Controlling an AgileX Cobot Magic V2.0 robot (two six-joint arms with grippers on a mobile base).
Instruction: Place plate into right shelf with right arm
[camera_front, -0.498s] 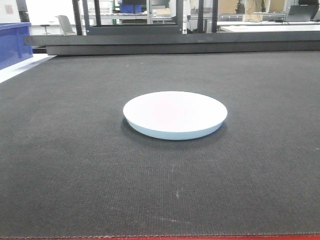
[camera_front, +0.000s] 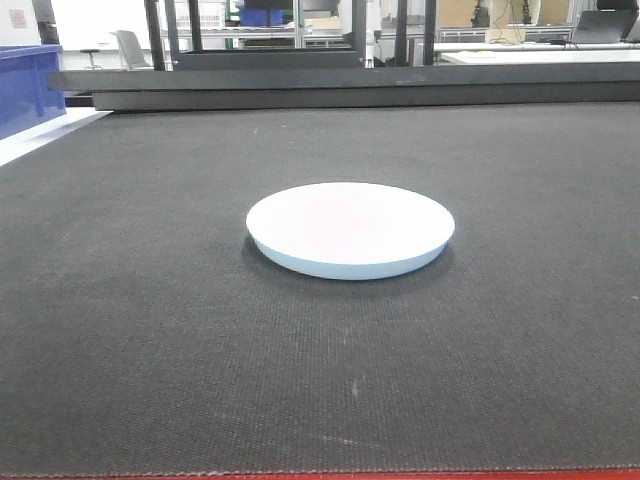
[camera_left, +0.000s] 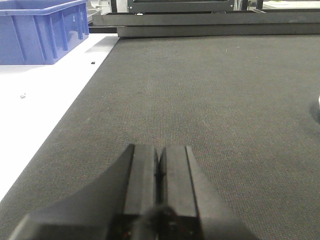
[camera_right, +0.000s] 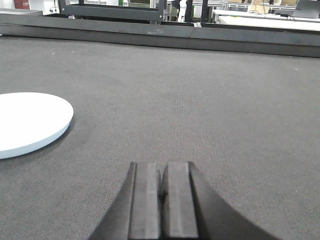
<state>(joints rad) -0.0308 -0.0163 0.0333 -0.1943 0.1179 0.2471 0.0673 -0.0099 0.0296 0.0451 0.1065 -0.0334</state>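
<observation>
The plain white round plate (camera_front: 350, 228) lies flat on the dark grey mat (camera_front: 150, 330), near the middle of the front view. It also shows at the left edge of the right wrist view (camera_right: 27, 122). My right gripper (camera_right: 163, 167) is shut and empty, low over the mat, to the right of the plate and apart from it. My left gripper (camera_left: 159, 150) is shut and empty over bare mat; only a sliver of the plate (camera_left: 318, 105) shows at that view's right edge. The stainless-steel right shelf is out of view.
A blue plastic bin (camera_left: 40, 30) stands on a white surface (camera_left: 35, 110) left of the mat; it also shows in the front view (camera_front: 28, 88). A low dark rail (camera_front: 350, 85) runs along the mat's far edge, with black frames and desks behind.
</observation>
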